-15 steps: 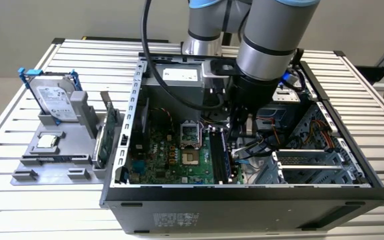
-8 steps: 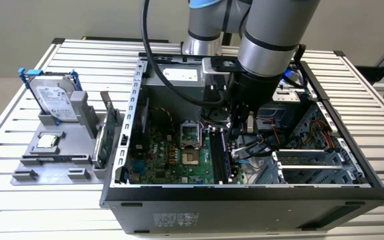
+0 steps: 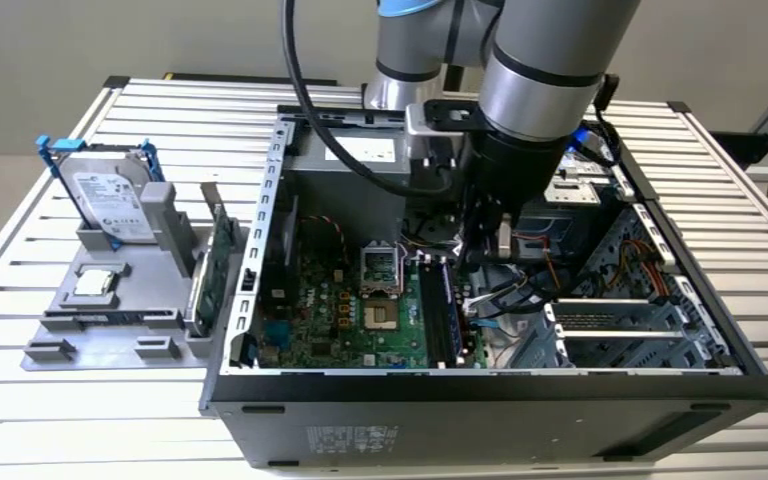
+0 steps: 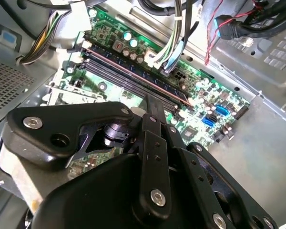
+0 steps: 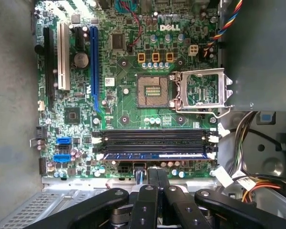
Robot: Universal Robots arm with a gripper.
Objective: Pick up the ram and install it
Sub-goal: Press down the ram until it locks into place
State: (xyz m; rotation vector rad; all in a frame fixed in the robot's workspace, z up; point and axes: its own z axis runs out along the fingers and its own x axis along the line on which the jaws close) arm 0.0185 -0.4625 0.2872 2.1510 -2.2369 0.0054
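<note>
The arm reaches down into the open PC case (image 3: 277, 200), which lies on its side on the slatted worktop (image 3: 37, 330). The gripper (image 5: 152, 174) hangs over the motherboard (image 5: 128, 105), near the board edge by the memory slots. In both wrist views its jaws sit pressed together w/ no gap and nothing between them.

The ram (image 5: 155, 155) sits seated in the slot nearest the gripper: a long dark blue-green stick lying flat along the slot row, white latches at both ends. In the second wrist view the ram (image 4: 148, 78) runs diagonally just past the fingertip (image 4: 152, 102), close but whether they touch can't be told. The neighbouring slots (image 5: 155, 138) are black and bare.

In the first wrist view, the CPU socket (image 5: 152, 90) is at approx 12 o'clock from the ram, its metal retention frame (image 5: 200, 90) flipped open beside it at 1 o'clock. A blue expansion slot (image 5: 94, 67) stands at 10 o'clock.

In the exterior view, a grey fixture tray (image 3: 117, 290) lies at the case's 9 o'clock, holding a hard drive (image 3: 104, 200) in a blue frame upright, and a green circuit card (image 3: 217, 260) on edge next to the case wall.
</note>
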